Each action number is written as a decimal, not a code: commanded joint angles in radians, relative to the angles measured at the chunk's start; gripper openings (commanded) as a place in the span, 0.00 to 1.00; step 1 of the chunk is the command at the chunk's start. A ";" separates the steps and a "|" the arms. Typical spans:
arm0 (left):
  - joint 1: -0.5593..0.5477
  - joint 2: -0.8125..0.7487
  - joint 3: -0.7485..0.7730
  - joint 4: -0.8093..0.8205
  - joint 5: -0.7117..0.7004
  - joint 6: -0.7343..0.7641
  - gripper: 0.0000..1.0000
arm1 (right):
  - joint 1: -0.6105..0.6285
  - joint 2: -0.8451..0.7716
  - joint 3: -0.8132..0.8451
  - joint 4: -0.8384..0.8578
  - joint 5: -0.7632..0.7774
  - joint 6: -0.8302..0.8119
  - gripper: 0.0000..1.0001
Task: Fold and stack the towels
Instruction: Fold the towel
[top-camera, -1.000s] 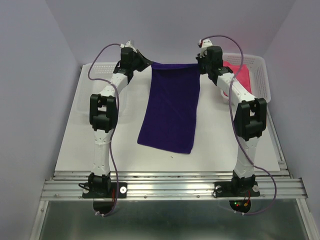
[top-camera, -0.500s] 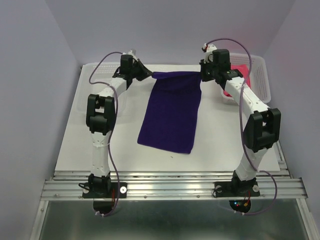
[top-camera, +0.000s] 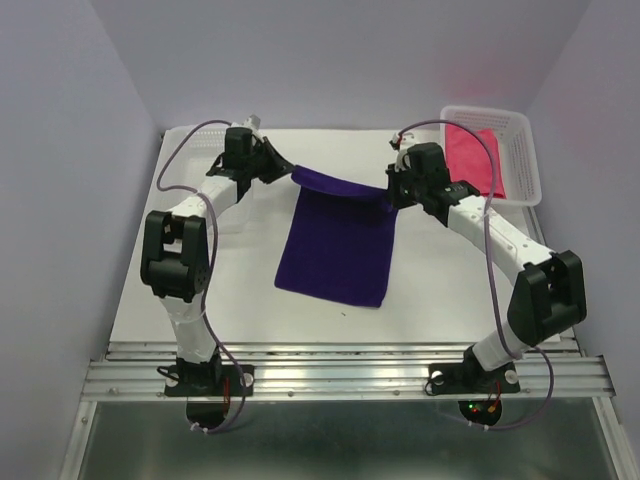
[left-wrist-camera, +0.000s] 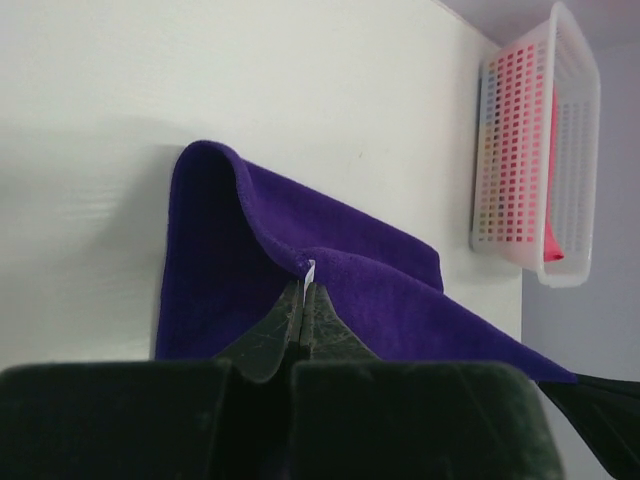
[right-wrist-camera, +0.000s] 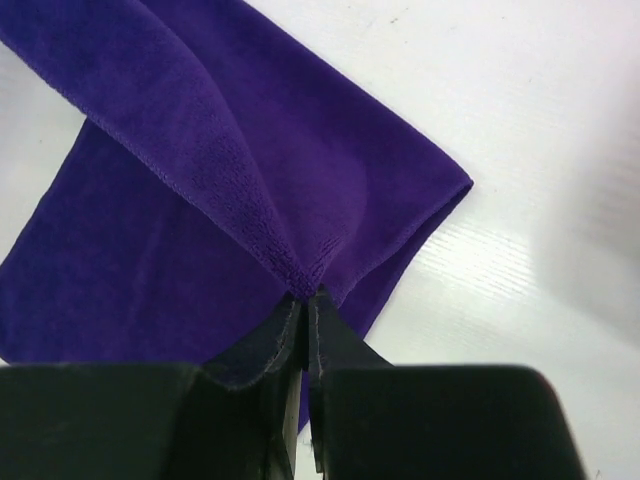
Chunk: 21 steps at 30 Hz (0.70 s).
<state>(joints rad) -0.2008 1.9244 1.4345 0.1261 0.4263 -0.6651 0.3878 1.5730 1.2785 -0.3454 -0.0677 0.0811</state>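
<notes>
Over the far half of the table (top-camera: 250, 290), both your claws have swung back toward you in the last second, bringing the far edge of the purple towel (top-camera: 335, 245) with them. The left claw (top-camera: 285, 168) is pinched tight on one far corner, right by the white tag (left-wrist-camera: 310, 270), and the right claw (top-camera: 392, 195) is clamped on the other. The near edge hasn't budged; it lies flat on the table where it was. So the fold is under way: the lifted edge now slants, lower on your right side, and from above it's hard to say whether it already touches the layer beneath. The pink towel (top-camera: 472, 155) waits in the basket (top-camera: 520, 150), well apart.
</notes>
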 joint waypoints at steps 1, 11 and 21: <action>0.003 -0.149 -0.149 0.043 -0.030 0.021 0.00 | 0.049 -0.074 -0.042 0.040 0.052 0.048 0.01; 0.001 -0.297 -0.388 0.058 -0.044 0.016 0.00 | 0.131 -0.159 -0.149 0.003 0.124 0.112 0.01; -0.003 -0.416 -0.528 0.027 -0.070 0.012 0.00 | 0.217 -0.231 -0.260 -0.056 0.193 0.181 0.01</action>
<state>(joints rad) -0.2012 1.5951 0.9459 0.1417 0.3733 -0.6628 0.5793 1.3937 1.0504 -0.3828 0.0784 0.2207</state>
